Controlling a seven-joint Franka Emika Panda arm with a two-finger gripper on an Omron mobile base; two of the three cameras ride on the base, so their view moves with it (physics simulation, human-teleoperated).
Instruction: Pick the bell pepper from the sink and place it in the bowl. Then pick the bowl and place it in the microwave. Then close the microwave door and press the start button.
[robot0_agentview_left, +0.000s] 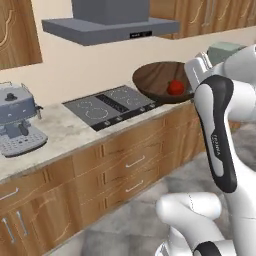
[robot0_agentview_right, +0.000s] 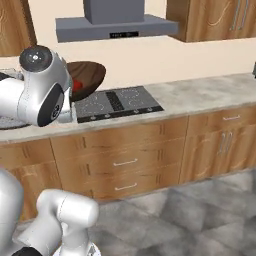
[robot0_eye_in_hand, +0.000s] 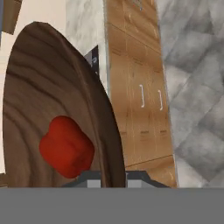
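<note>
While I am holding the bowl (robot0_agentview_left: 162, 81) up in the air, the bell pepper (robot0_agentview_left: 175, 87) is sitting inside it — so the first job looks done. My gripper (robot0_eye_in_hand: 113, 175) is nearly shut, pinching the bowl's rim between its two tips. The bowl is hanging tilted above the right end of the cooktop (robot0_agentview_left: 112, 106), clear of the counter (robot0_agentview_left: 60, 131). I am working on the second job now, carrying the bowl to the microwave. Next I am going to need to keep the bowl level, because the little red pepper could roll out if it is tipping too far. I am also going to need a firm pinch — the rim is thin and the bowl is wide.
</note>
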